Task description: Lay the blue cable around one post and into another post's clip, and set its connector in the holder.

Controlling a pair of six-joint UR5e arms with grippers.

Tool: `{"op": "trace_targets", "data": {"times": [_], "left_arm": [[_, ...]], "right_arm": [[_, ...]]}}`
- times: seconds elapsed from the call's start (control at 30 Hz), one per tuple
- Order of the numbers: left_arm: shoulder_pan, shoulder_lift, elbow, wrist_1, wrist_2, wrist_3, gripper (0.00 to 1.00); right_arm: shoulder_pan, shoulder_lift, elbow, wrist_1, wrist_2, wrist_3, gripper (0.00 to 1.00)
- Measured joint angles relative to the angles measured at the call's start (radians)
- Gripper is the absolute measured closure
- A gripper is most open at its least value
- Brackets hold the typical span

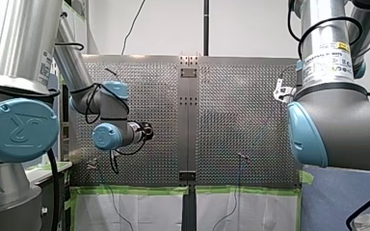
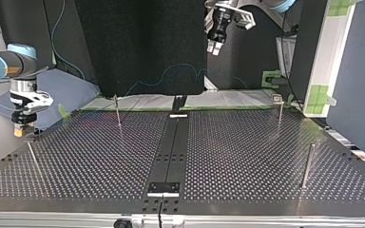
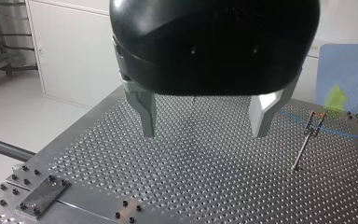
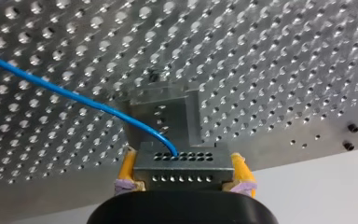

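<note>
Clamped between the yellow pads [image 4: 127, 170] of our right gripper [image 4: 182, 182], the connector [image 4: 182, 163] sits just before the holder [image 4: 161, 109], blue cable [image 4: 51, 88] trailing across the table [image 4: 284, 70]. We should keep it square and ease it in gently. Our left gripper [image 3: 204, 133] hangs wide open, empty.

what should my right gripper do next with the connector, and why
Probably ease the right gripper toward the holder to seat the connector. Its yellow pads are shut on the connector, the blue cable runs into it, and the holder stands on the table just ahead.
</note>
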Motion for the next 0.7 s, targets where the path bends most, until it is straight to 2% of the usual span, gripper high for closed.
{"op": "trace_targets", "data": {"times": [0.2, 0.37, 0.7], "left_arm": [[0.004, 0.000, 0.001, -0.005, 0.000, 0.000, 0.00], [0.006, 0.000, 0.003, -0.015, 0.000, 0.000, 0.00], [0.012, 0.000, 0.004, -0.025, 0.000, 0.000, 0.00]], "right_arm": [[-0.016, 0.016, -0.015, 0.014, -0.050, -0.004, 1.00], [-0.021, 0.037, -0.023, 0.022, -0.087, -0.012, 1.00], [-0.021, 0.053, -0.060, 0.075, -0.173, -0.066, 1.00]]}}
